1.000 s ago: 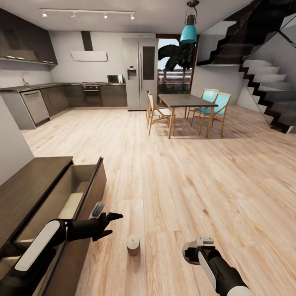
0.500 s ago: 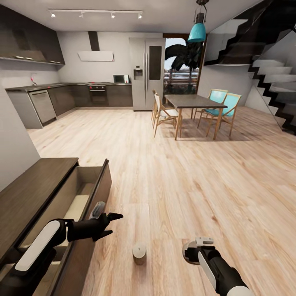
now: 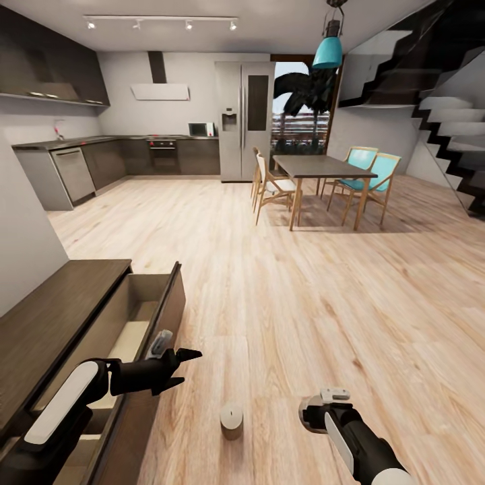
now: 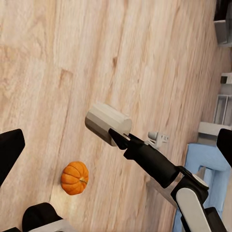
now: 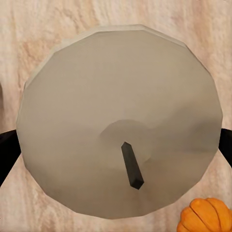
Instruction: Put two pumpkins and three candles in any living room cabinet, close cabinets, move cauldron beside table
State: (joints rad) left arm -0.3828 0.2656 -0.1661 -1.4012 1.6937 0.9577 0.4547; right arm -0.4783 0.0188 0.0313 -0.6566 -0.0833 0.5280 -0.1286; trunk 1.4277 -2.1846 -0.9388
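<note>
- Lower right of the head view: right gripper [image 3: 310, 412], fingers closed part-way around a white candle [image 5: 121, 121]; the wick end faces the wrist camera, so its long axis runs along the fingers.
- Below it on the floor, a pumpkin [image 4: 75, 178].
- Lower centre: second candle [image 3: 231, 419] upright on the floor, between both arms.
- Lower left: left gripper [image 3: 190, 367], fingers spread and holding nothing, over the front edge of the open drawer [image 3: 162, 303].
- Judgement: the drawer of the cabinet [image 3: 60, 303] lies left of the loaded fingers, and the left arm is nearer to it.
- Since the earlier frame the whole picture has slid right, so the camera turned; the arms sit at the same spots.
- Far: dining table [image 3: 323, 166].
</note>
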